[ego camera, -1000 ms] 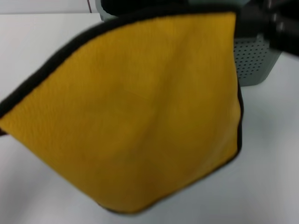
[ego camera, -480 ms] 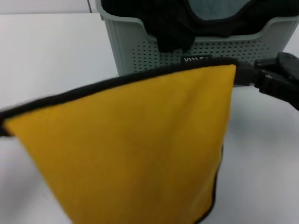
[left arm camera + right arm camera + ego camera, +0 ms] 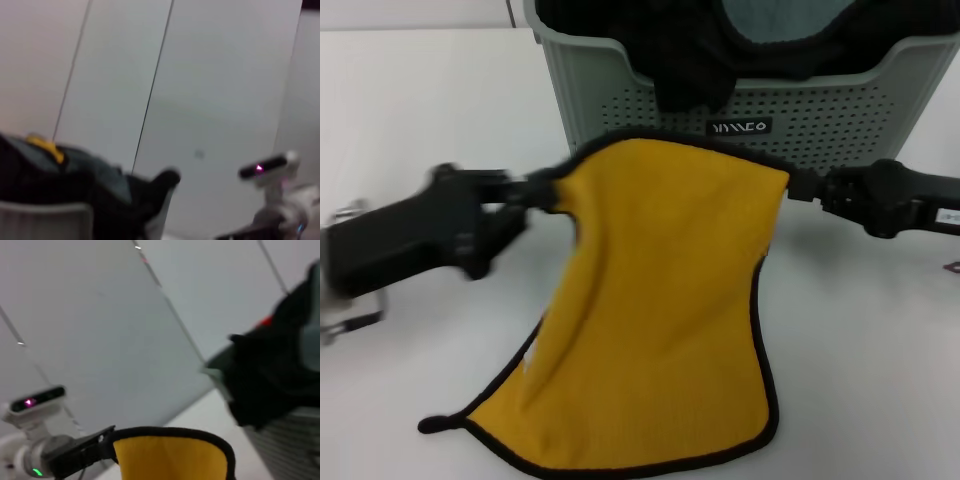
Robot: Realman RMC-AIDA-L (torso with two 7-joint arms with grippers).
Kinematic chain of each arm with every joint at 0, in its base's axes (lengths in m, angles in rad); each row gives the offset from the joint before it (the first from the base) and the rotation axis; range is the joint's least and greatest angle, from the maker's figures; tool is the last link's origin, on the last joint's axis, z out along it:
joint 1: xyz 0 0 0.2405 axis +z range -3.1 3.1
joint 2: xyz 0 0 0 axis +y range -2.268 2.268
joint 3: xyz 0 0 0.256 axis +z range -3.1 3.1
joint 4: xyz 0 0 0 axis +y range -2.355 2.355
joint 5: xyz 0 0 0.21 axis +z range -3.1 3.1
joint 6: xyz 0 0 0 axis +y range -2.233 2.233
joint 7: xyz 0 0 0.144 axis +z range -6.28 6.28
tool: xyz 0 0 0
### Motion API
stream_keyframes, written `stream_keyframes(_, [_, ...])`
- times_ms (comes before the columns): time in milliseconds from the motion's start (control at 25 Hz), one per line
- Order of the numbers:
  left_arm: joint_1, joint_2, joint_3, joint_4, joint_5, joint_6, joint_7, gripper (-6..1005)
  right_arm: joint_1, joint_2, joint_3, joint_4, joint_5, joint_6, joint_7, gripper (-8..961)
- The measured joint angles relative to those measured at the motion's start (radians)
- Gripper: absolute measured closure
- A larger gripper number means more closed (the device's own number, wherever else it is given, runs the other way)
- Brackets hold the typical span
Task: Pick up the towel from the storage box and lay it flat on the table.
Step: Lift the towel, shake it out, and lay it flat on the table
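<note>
At frame centre, the towel [image 3: 660, 310] is held by its top corners: left tool [image 3: 535, 190] and right tool [image 3: 800, 185] clamped on it, lower edge on the surface [image 3: 410, 90], before the storage box [image 3: 840, 120].

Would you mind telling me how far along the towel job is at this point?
Done: the towel is out of the storage box. In hand: the left gripper and right gripper each pinch a top corner, its lower edge touching the table. Left: lowering it flat and releasing.
</note>
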Motion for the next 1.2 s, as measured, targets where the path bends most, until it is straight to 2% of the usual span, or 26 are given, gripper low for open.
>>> stream_keyframes(80, [-0.054,-0.024,0.008,-0.007,0.053,-0.119,0.019,989,0.002,0.001,-0.007,0.002,-0.012,-0.052,-0.001,870])
stream_keyframes(160, [-0.07,-0.025,0.016,-0.021,0.055,-0.161,0.022,989,0.0,0.001,-0.012,0.003,-0.025,-0.105,-0.002,869])
stream_keyframes(280, [-0.112,-0.028,0.034,-0.067,0.053,-0.304,0.045,988,-0.004,0.003,-0.017,0.004,-0.054,-0.199,-0.001,868])
stream_keyframes(600, [-0.205,-0.035,0.082,-0.182,0.045,-0.6,0.248,986,0.003,0.007,-0.02,0.049,-0.096,-0.335,-0.001,866])
stream_keyframes(760, [-0.211,-0.035,0.094,-0.159,0.044,-0.615,0.268,983,0.004,0.006,-0.019,0.053,-0.098,-0.359,0.0,865])
stream_keyframes(960, [-0.189,-0.034,0.154,-0.054,0.044,-0.619,0.272,983,0.005,0.006,-0.019,0.053,-0.099,-0.403,0.004,863])
stream_keyframes(1200, [-0.148,-0.036,0.168,0.019,0.044,-0.63,0.292,982,0.054,0.014,-0.031,0.076,-0.095,-0.441,0.005,861])
